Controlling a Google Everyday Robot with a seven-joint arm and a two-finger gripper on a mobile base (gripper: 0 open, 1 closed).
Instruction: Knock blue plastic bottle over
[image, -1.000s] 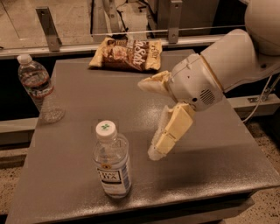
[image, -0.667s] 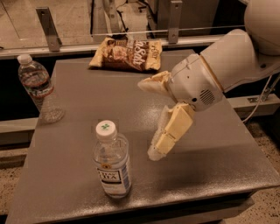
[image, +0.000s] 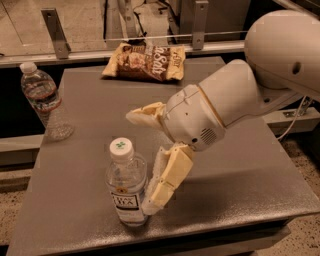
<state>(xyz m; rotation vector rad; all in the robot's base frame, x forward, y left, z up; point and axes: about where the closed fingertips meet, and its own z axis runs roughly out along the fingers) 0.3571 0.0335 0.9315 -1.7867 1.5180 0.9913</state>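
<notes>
We see a big grey worktop, and over its right side reaches the fat white arm of the robot. At the end of the arm is the hand, near the front of the worktop. It is wide open and has hold of nothing. Its upper finger sticks out to the left, and its lower finger points down at the front edge. At the back of the worktop lies a bag of snacks. At the left edge stands a tall bottle, well apart from the hand, and that is not the one we want. The bottle we want is short and fat, with a white cap. It stands up straight near the front edge, a bit left of the middle. A second ago the hand hung off to the right of it, with bare worktop between them. Now the arm has swung left and down, and the tip of the lower finger is right at the bottle's side, low down by the label. It looks like it touches, but we cannot be sure. The bottle has not tipped or slid, so the job is not done yet. We think the hand is now in the right spot for the push. We think a firm shove to the left should tip the bottle over. But the finger sits low, so the bottle may only slide.
</notes>
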